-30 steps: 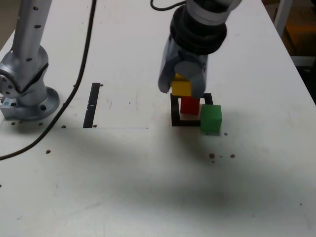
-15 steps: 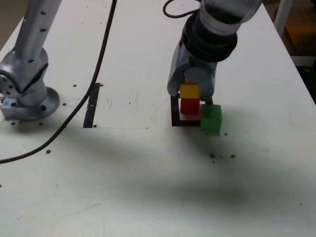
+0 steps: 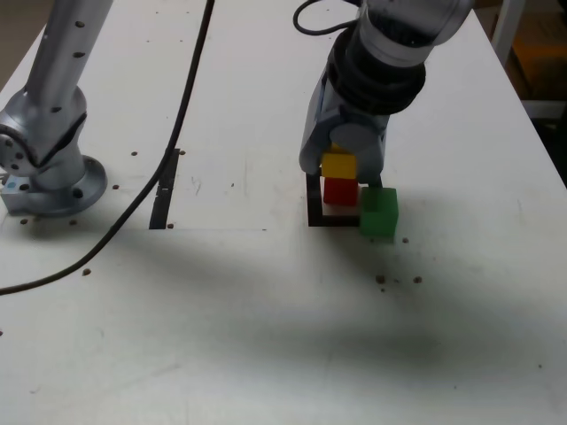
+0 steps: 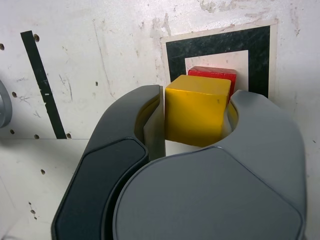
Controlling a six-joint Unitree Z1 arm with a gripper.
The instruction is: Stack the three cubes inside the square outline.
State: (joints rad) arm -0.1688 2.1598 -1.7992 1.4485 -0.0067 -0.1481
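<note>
Inside the black square outline (image 3: 314, 202), yellow cube (image 3: 338, 165) sitting on red cube (image 3: 340, 190), gripper (image 3: 341, 159) clamped on yellow; green cube (image 3: 379, 212) touching the outline's corner.

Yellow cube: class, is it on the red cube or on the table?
On the red cube: the yellow cube sits atop it, jaws shut on it.

Even bright light, soft shadows, slight blur.
</note>
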